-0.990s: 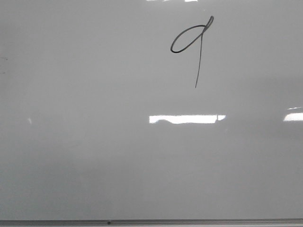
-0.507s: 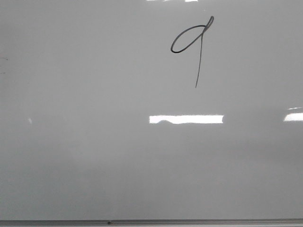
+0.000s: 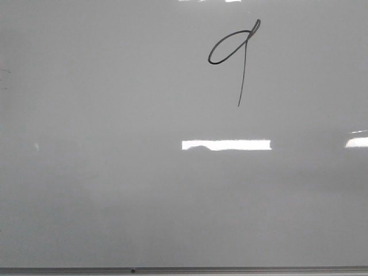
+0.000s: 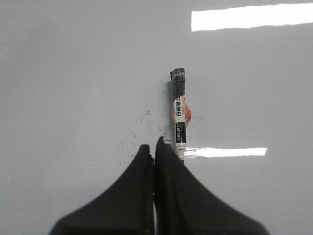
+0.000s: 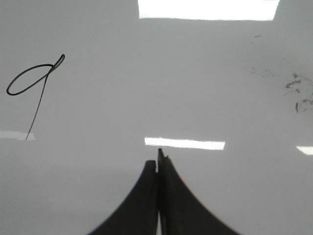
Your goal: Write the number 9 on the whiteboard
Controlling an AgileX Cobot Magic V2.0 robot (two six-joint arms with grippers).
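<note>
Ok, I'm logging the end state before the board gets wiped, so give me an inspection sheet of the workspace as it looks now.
Surface: whiteboard, glossy, with bright light reflections; thin grey frame along its bottom edge in the front view.
Job's things: number 9 drawn in black, slanted loop with a long straight tail, upper right of the front view.
Clutter: marker lying on the board just beyond the left gripper; faint dark specks beside it, and dark smudges in the right wrist view.
Grippers: left gripper shut, empty; right gripper shut, empty.
Cables: nothing seen.
Surroundings: nothing seen beyond the board.
</note>
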